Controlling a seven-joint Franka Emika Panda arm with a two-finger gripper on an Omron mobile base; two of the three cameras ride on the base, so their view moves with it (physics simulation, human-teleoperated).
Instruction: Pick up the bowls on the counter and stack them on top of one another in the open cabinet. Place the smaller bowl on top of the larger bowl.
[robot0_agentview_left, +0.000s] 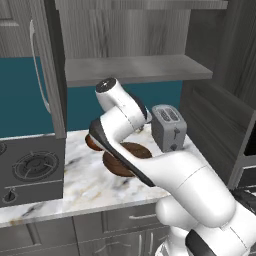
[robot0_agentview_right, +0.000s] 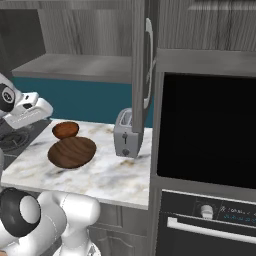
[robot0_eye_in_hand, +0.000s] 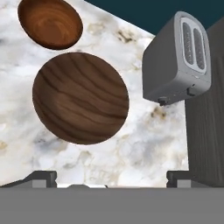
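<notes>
- Claw (robot0_eye_in_hand: 112, 177) spread wide, holding nothing, poised above the counter (robot0_eye_in_hand: 148, 144) so either bowl can be approached.
- Just ahead lies the larger bowl (robot0_eye_in_hand: 80, 98), likely first.
- Beyond it, the smaller bowl (robot0_eye_in_hand: 50, 22).
- Farther up, the open cabinet (robot0_agentview_left: 137, 69) shelf waits.

My arm (robot0_agentview_left: 150, 170) is glossy white, built of fat rounded links that swell like smooth capsules. Dark, near-black bands ring the joints, and one long dark strip runs along a link's edge. A round dark cap with a pale mark closes the joint at 11 o'clock in the left base view. In the right base view a white disc sits on my lower black shell at 7 o'clock. My finger tips (robot0_eye_in_hand: 41, 177) are small, dark grey and blocky.
</notes>
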